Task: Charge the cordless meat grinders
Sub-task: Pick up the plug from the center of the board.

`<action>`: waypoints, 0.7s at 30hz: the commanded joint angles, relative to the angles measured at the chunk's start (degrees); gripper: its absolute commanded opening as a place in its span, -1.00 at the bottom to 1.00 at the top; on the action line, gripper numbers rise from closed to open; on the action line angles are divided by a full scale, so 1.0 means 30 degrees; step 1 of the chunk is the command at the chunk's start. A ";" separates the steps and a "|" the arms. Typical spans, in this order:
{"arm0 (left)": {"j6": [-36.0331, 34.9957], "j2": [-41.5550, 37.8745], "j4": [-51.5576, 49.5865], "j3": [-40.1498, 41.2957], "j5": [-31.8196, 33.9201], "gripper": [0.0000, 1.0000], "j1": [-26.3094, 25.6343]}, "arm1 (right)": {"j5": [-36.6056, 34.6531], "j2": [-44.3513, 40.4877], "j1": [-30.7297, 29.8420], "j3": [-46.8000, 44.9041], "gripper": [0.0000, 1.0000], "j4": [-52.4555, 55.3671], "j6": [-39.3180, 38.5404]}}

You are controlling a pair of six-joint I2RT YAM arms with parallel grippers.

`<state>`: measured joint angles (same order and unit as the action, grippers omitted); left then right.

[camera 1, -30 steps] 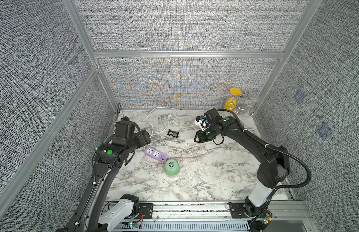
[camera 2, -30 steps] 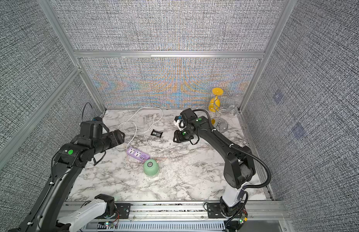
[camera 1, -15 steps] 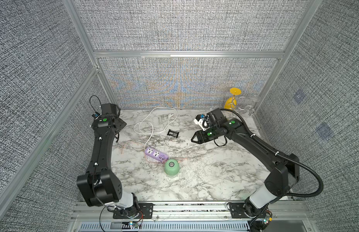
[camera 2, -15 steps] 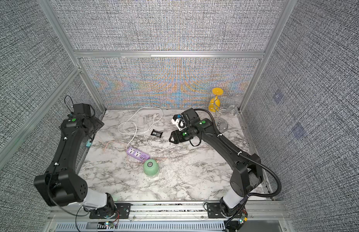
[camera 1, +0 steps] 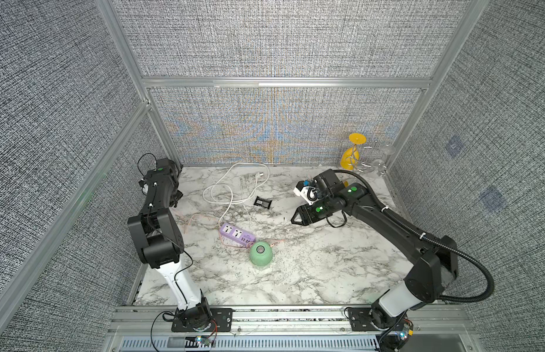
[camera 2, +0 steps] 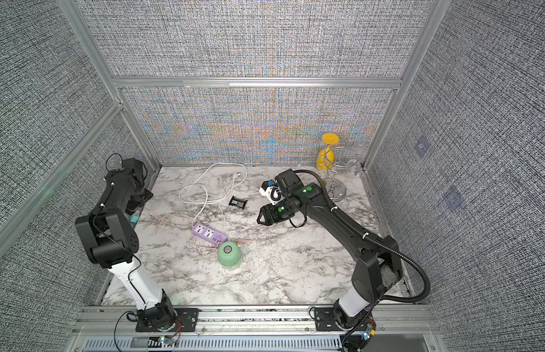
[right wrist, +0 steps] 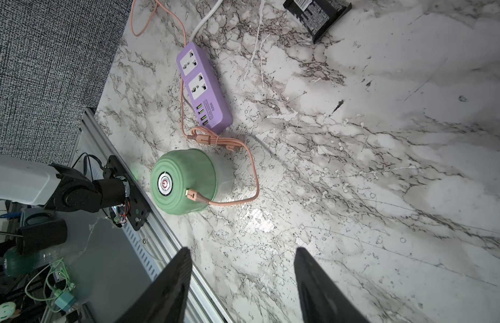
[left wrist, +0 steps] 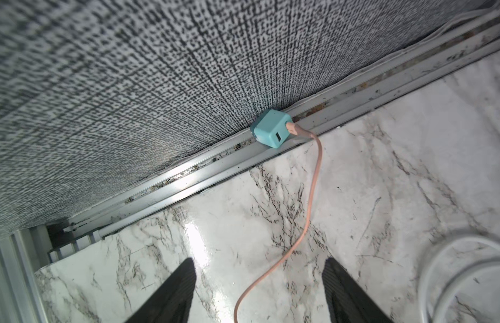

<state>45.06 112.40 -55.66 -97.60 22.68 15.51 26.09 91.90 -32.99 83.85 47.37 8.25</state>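
The mint-green cordless meat grinder (camera 1: 260, 255) (camera 2: 229, 257) stands upright mid-table just in front of the purple power strip (camera 1: 237, 234). In the right wrist view a pink cable (right wrist: 237, 200) is plugged into the grinder (right wrist: 187, 181). Its bundled slack lies by the strip (right wrist: 204, 89). The cable's other end sits in a teal plug adapter (left wrist: 272, 128) (camera 2: 135, 218) on the rail at the left wall. My left gripper (left wrist: 258, 261) (camera 2: 140, 198) is open near that adapter, with the cable (left wrist: 313, 179) lying loose between its fingers. My right gripper (right wrist: 241, 250) (camera 1: 295, 219) hangs open and empty, behind and right of the grinder.
A coiled white power cord (camera 1: 234, 186) runs from the strip toward the back wall. A small black packet (camera 1: 263, 201) lies beside it. A yellow goblet (camera 1: 353, 152) and clear glasses on a wire stand (camera 2: 336, 190) occupy the back right corner. Aluminium rails edge the table.
The left arm swung from beside the power strip back to the far left wall. The right gripper shifted slightly forward and left, and its jaws opened wider.
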 commanded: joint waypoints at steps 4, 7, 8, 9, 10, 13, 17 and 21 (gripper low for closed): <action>-0.1225 0.2345 0.0797 -0.0656 -0.1530 0.18 0.0609 | -0.0444 0.0485 -0.0215 0.0824 0.23 0.0788 0.0336; -0.1665 0.3564 0.1108 -0.1337 -0.1935 0.14 0.0632 | -0.0587 0.0581 -0.0310 0.0906 0.23 0.0818 0.0627; -0.1793 0.3904 0.1206 -0.1538 -0.2041 0.13 0.0628 | -0.0652 0.0570 -0.0322 0.0899 0.23 0.0792 0.0724; -0.1861 0.4283 0.1266 -0.1813 -0.2095 0.12 0.0628 | -0.0737 0.0625 -0.0387 0.0930 0.22 0.0847 0.0814; -0.1998 0.4644 0.1397 -0.2086 -0.2186 0.11 0.0628 | -0.0831 0.0643 -0.0442 0.0955 0.23 0.0888 0.0903; -0.2381 0.5468 0.1644 -0.2789 -0.2399 0.09 0.0631 | -0.1114 0.0768 -0.0602 0.1022 0.23 0.1022 0.1069; -0.2639 0.6251 0.1908 -0.3271 -0.2509 0.07 0.0689 | -0.1226 0.0993 -0.0778 0.1093 0.23 0.0937 0.1376; -0.2895 0.7052 0.2350 -0.3529 -0.2881 -0.07 0.0843 | -0.1276 0.1409 -0.0931 0.1586 0.22 0.1107 0.1457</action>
<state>37.65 132.66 -49.69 -107.68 14.90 17.78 22.70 95.68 -35.64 87.70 49.80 12.05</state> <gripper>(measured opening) 0.467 0.612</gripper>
